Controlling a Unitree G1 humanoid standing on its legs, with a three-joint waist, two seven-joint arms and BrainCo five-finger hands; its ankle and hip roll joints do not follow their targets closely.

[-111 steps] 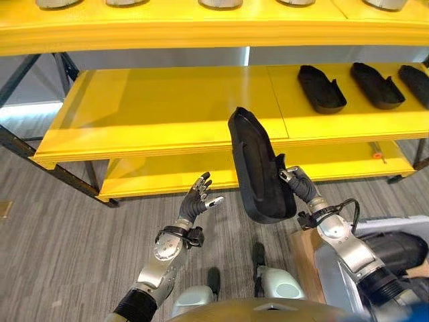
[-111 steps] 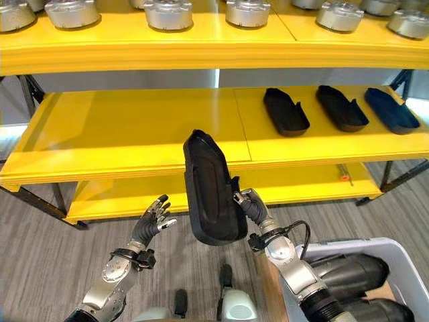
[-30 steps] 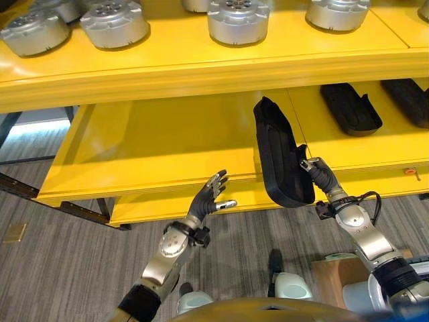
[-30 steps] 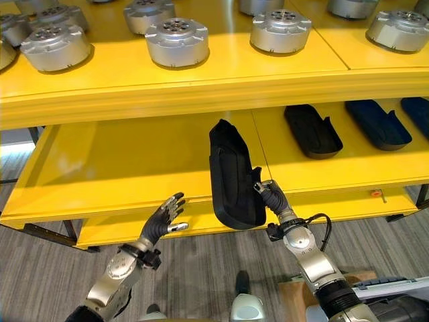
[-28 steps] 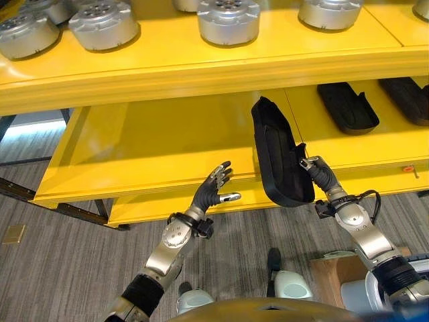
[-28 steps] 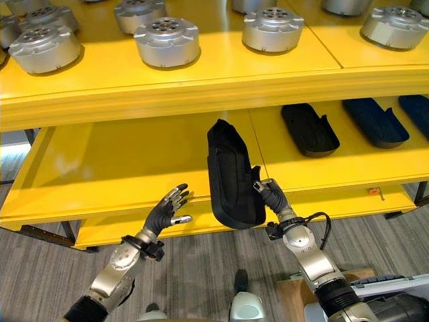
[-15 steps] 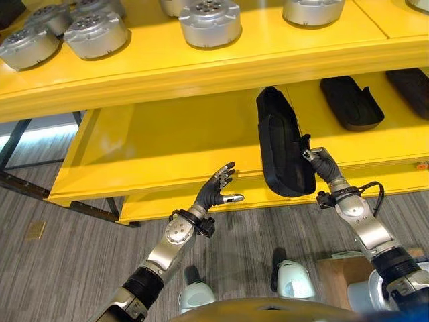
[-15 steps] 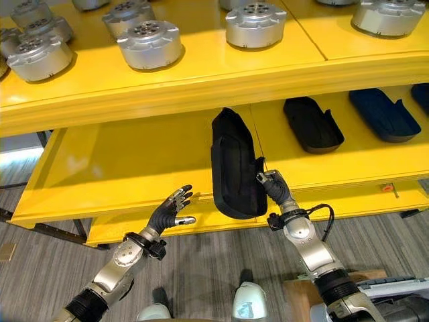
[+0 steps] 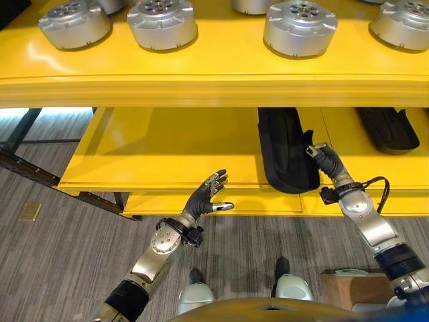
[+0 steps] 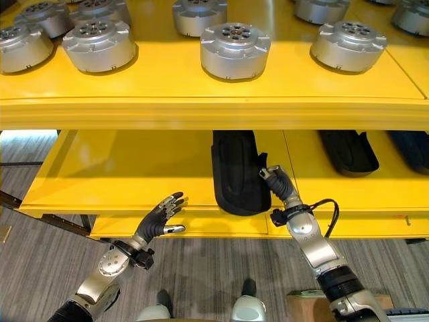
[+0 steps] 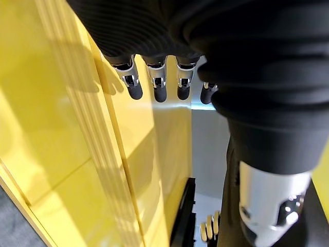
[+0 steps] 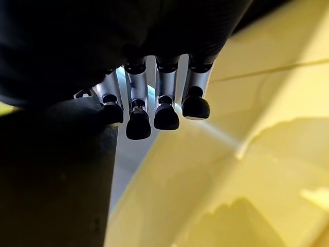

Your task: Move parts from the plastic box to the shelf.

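Placing step: right robot hand [image 10: 278, 182] grips the black moulded part [image 10: 236, 171] over the middle shelf [image 10: 134, 171] (left robot hand [image 10: 158, 221] relaxed, empty); next, lower and release.

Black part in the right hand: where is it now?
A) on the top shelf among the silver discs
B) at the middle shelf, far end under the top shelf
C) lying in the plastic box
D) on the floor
B: the right hand grips the black part at its near end, while its far end runs in over the middle shelf beneath the top shelf.
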